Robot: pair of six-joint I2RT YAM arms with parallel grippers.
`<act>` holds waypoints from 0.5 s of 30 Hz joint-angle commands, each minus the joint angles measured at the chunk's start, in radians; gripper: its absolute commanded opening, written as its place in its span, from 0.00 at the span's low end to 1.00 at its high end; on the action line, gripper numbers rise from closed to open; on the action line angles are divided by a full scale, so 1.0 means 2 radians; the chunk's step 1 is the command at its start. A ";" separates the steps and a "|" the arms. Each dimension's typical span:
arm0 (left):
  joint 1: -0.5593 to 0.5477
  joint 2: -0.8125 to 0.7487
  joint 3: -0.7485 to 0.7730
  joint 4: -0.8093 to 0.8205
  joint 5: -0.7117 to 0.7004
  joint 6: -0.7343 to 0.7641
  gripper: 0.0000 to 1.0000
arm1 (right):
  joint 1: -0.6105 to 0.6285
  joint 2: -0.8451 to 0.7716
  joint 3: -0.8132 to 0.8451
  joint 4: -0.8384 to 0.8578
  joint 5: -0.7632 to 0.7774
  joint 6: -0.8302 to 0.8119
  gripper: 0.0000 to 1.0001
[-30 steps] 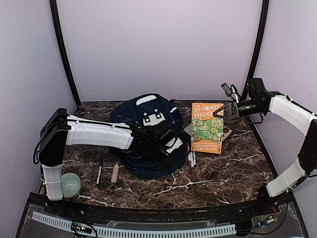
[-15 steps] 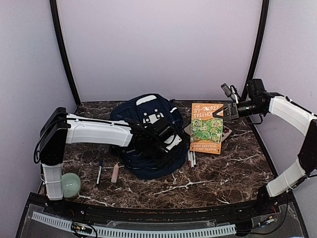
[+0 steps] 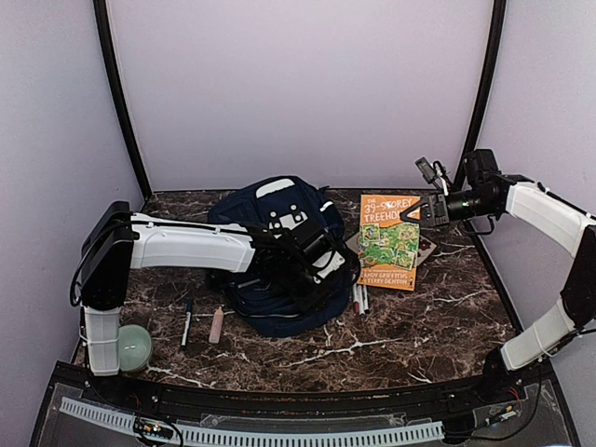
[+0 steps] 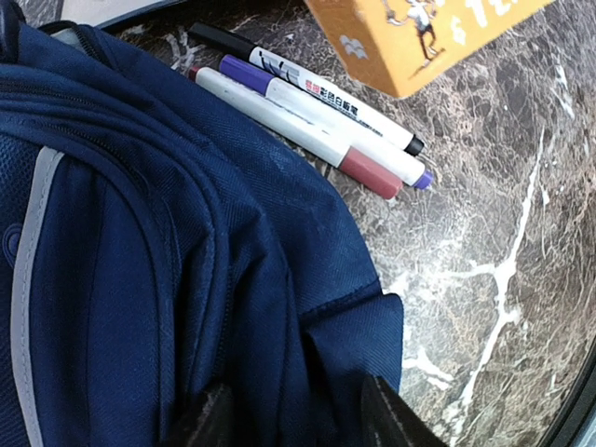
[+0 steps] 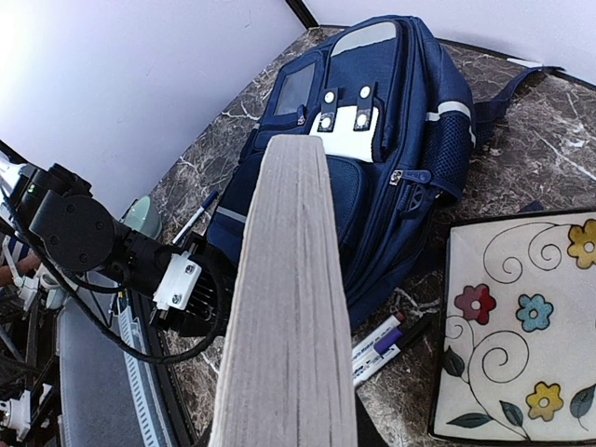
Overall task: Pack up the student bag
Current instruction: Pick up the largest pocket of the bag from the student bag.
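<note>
The navy student bag (image 3: pixel 275 244) lies flat mid-table, and the right wrist view shows its white patches (image 5: pixel 349 126). My left gripper (image 3: pixel 315 268) rests on the bag's near right corner. Its jaws stand open, with a loose fold of blue fabric (image 4: pixel 279 307) between the two fingers (image 4: pixel 209 421). My right gripper (image 3: pixel 415 212) is shut on the right edge of an orange storey-treehouse book (image 3: pixel 389 240), near its top, holding it tilted above the table right of the bag. The book's grey page edge (image 5: pixel 289 279) runs up the middle of the right wrist view and hides the fingers.
Three markers (image 4: pixel 317 116) lie together beside the bag's right edge, under the book's lower corner (image 4: pixel 419 37). A flowered white tile (image 5: pixel 521 326) lies under the book. A pen (image 3: pixel 187 321), a pink stick (image 3: pixel 217 324) and a green round object (image 3: pixel 133 346) sit at the left front.
My left gripper's jaws have widened on the bag and the wrist has shifted slightly right. The right arm and the book have not moved.
</note>
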 commanded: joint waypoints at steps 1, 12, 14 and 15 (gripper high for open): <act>0.010 -0.030 0.004 0.001 -0.030 0.009 0.52 | -0.002 -0.015 -0.001 0.031 -0.021 0.008 0.00; 0.011 -0.013 0.011 -0.018 -0.030 0.007 0.48 | -0.002 -0.017 -0.005 0.034 -0.017 0.011 0.00; 0.011 -0.025 0.012 -0.009 -0.009 0.009 0.48 | -0.002 -0.017 -0.006 0.035 -0.017 0.011 0.00; 0.012 -0.032 0.010 -0.003 -0.003 0.009 0.48 | -0.002 -0.017 -0.005 0.036 -0.017 0.012 0.00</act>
